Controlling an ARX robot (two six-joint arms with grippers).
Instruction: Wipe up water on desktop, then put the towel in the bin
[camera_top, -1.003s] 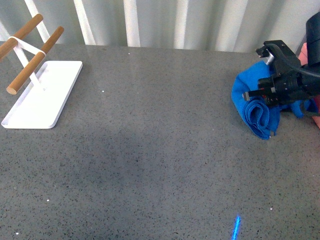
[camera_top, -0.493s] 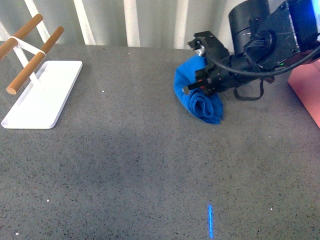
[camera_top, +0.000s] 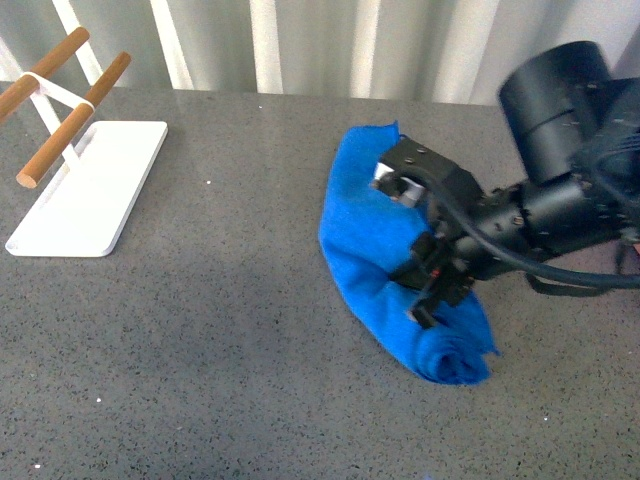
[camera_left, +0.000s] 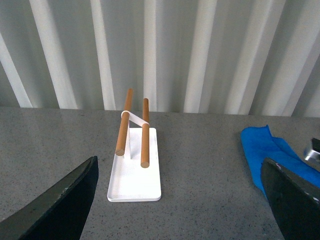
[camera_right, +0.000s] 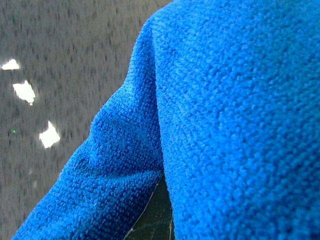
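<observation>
Front view: royal-blue microfibre towel (camera_top: 355, 232), bunched on the speckled dark grey desktop (camera_top: 220, 345), well apart from the flat white rod tray (camera_top: 100, 175). Your right gripper (camera_top: 430, 293) clamps its fold; left gripper (camera_left: 177, 200) gapes empty. Expect soft, limp, light cloth: pinch thick folds

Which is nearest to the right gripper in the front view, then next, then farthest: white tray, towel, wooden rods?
1. towel, touching the right gripper.
2. white tray, far left.
3. wooden rods, above the tray's left edge.
</observation>
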